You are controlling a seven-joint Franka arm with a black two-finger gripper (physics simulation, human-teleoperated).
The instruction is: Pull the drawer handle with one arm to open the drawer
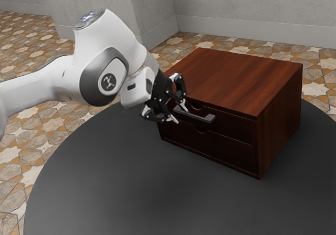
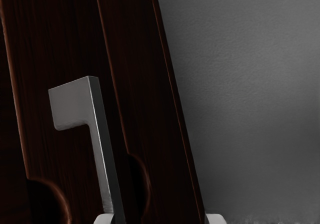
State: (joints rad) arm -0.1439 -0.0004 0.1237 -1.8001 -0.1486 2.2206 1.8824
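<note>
Close up in the wrist view is the handle [image 2: 100, 149], a grey bar on the front of the top drawer [image 1: 231, 122]. You have not opened that drawer yet. Its front looks flat with the lower drawer [image 1: 220, 148], so I think it is shut all the way. Getting to the handle is the part that is still under way. Grabbing and pulling are left.

Your gripper [image 1: 176, 108] is at the near end of the handle, and the fingers [image 1: 181, 88] are spread wide. One finger is at 12 o'clock from the bar and the other at about 7 o'clock, so the bar's end sits in the gap between them. They do not pinch it. I cannot tell if one finger touches it.

From the gripper, the rest of the handle runs off toward 4 o'clock in the exterior view. The box [image 1: 236, 77] sits on the table [image 1: 131, 193], at 3 o'clock from the gripper. You will need to squeeze the bar, then pull back toward 8 o'clock, I think.
</note>
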